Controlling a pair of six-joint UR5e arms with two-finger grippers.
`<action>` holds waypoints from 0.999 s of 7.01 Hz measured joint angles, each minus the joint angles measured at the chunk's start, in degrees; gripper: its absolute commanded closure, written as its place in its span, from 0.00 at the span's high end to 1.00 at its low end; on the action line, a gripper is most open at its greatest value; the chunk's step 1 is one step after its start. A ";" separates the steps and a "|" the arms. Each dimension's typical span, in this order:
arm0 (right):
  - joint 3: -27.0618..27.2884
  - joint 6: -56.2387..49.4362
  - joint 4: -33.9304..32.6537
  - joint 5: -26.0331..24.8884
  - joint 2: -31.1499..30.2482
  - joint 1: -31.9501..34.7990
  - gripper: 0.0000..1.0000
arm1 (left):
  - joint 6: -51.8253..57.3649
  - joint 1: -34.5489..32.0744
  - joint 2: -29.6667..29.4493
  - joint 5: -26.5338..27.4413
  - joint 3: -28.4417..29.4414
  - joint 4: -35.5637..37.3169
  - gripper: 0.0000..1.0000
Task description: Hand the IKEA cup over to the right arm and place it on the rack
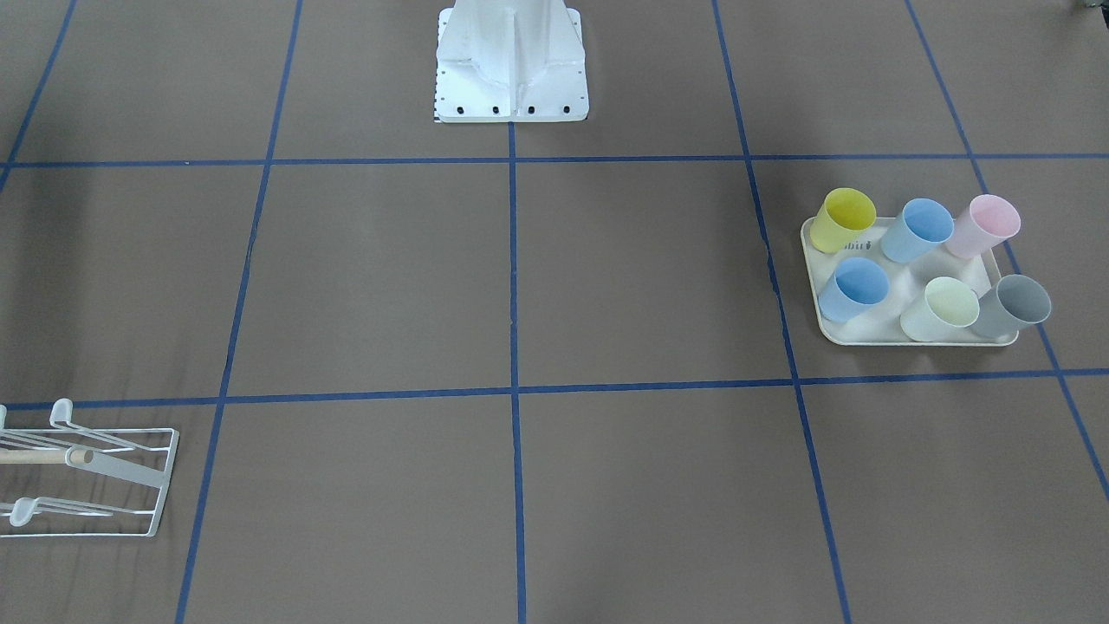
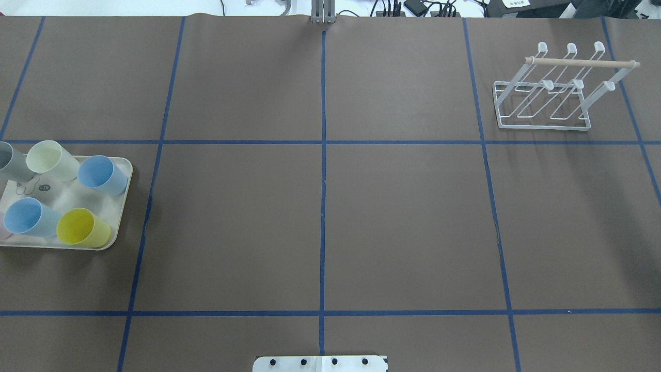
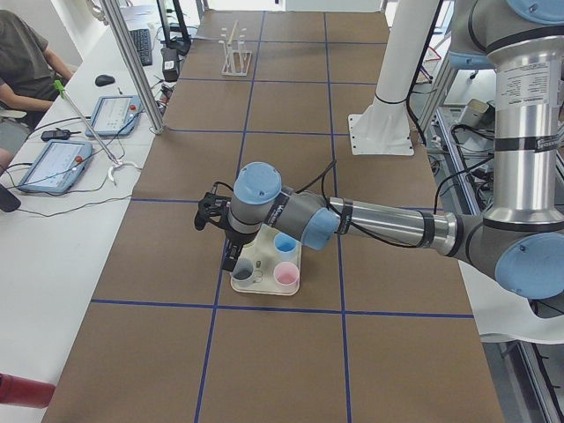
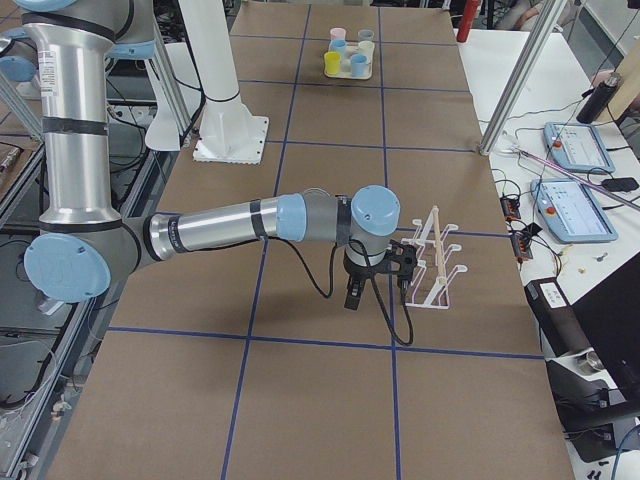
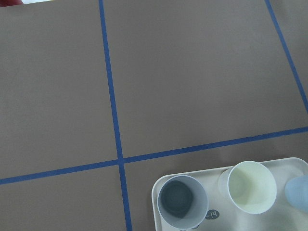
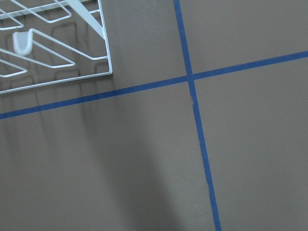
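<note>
Six cups stand on one cream tray [image 1: 866,329]: one yellow cup [image 1: 845,218], two blue cups [image 1: 917,229], one pink cup [image 1: 983,225], one pale green cup [image 1: 940,309] and one grey cup [image 1: 1014,305]. One white rack [image 2: 578,83] with six prongs sits well apart. The left tool [image 3: 231,261] hangs over the tray and the right tool [image 4: 351,297] is beside the rack. Both are wide open.
</note>
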 measured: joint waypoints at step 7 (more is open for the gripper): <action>-0.62 0.25 1.96 0.29 -0.14 -1.91 0.99 | -0.34 11.02 2.37 1.78 5.05 -2.98 1.00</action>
